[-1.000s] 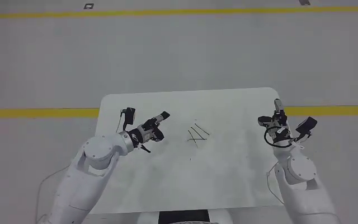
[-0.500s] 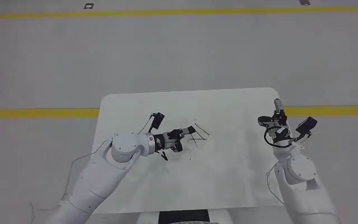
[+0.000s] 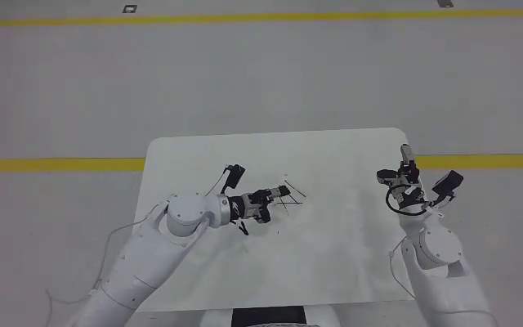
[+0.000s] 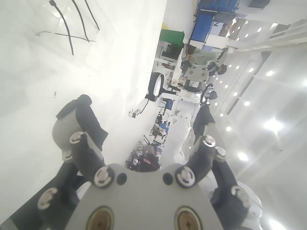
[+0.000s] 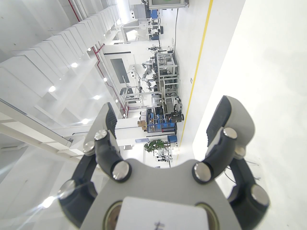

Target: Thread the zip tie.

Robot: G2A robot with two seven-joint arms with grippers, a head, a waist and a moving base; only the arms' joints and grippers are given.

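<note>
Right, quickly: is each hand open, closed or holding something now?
Left hand: open, holding nothing, near the zip ties.
Right hand: open, holding nothing.

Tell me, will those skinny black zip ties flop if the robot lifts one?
Probably bendy but springy: the zip ties are long thin strips lying nearly straight. Likely very light, being so slender. They lie flat on the table, so the open left gripper might find one hard to pinch.
</note>
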